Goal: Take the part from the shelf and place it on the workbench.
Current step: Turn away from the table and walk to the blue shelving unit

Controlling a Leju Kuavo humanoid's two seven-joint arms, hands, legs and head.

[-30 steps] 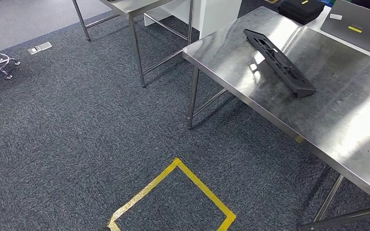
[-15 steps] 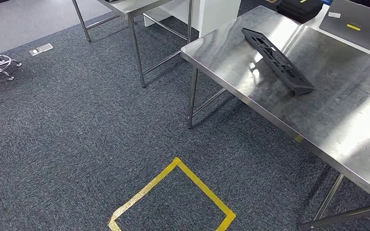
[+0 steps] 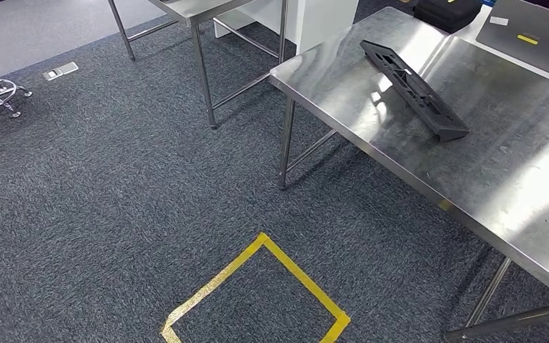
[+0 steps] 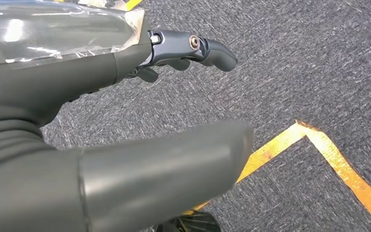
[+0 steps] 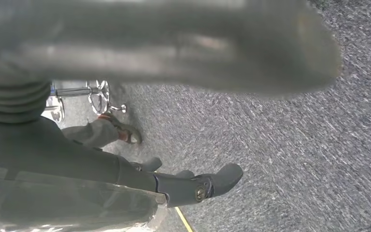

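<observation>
While both hands, left hand and right hand, hang empty with fingers apart, the long black plastic part full of holes lies flat on the shiny steel workbench.

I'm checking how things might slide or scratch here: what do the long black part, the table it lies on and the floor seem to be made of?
The black part looks like moulded plastic: matte, with ribbed openings. The table looks like brushed stainless steel: it is silvery, with bright glare and a blurred reflection of the part. The floor looks like short-pile carpet, a speckled grey-blue weave, with a yellow tape outline on it.
</observation>
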